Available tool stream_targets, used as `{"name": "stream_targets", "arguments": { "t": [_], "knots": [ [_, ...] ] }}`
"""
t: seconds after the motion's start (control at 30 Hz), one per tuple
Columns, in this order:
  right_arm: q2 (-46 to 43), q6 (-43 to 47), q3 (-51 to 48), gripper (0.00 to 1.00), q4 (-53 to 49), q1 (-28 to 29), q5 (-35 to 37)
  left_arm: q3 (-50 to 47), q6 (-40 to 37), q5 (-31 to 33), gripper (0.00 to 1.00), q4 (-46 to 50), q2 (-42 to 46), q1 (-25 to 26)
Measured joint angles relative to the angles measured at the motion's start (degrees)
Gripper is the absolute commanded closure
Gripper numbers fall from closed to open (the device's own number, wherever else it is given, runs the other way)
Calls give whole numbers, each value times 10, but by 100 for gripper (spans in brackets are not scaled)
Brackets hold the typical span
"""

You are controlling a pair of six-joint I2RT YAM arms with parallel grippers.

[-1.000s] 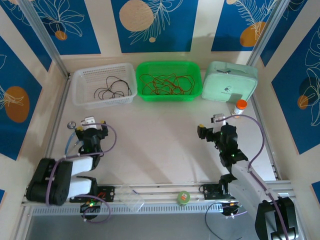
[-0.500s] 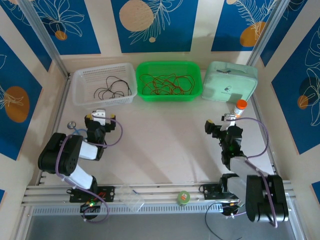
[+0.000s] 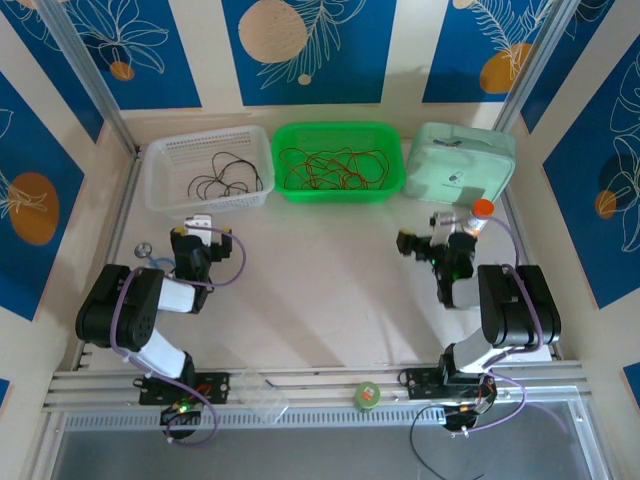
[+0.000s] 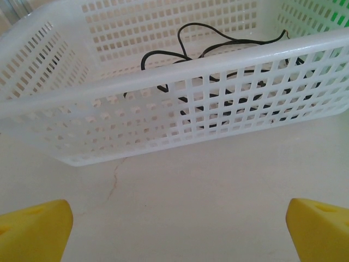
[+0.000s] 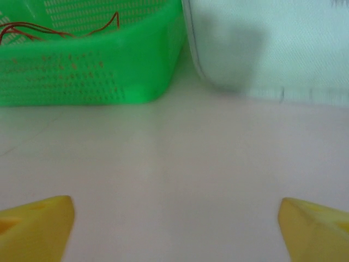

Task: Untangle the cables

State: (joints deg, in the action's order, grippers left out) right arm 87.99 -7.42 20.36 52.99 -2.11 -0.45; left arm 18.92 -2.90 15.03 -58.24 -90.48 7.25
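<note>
Since half a second ago the right arm's elbow has swung forward over the table, bringing the right gripper point(image 3: 443, 232) closer to the orange-capped bottle point(image 3: 482, 210); the left gripper point(image 3: 198, 238) has barely shifted. From above, black cables point(image 3: 228, 178) lie in the white basket point(image 3: 205, 204) and red cables point(image 3: 335, 167) in the green basket point(image 3: 335, 192), next to a mint case point(image 3: 465, 165), all at the far side of the table point(image 3: 320, 290). Left wrist view: the yellow fingertips point(image 4: 32, 229) stand wide apart over bare table, facing the white basket with the black cables inside. Right wrist view: its fingertips point(image 5: 32, 226) are also spread wide, holding nothing, with the green basket's corner and the mint case ahead
</note>
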Motion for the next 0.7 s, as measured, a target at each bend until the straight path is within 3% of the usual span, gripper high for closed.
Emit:
{"name": "stream_targets", "arguments": {
  "t": [0.1, 0.7],
  "knots": [
    [-5, 2, 48, 1, -16, 9, 16, 2, 0, 0, 0, 5, 0, 0],
    [-5, 6, 39, 1, -64, 17, 35, 3, 0, 0, 0, 7, 0, 0]
  ]
}}
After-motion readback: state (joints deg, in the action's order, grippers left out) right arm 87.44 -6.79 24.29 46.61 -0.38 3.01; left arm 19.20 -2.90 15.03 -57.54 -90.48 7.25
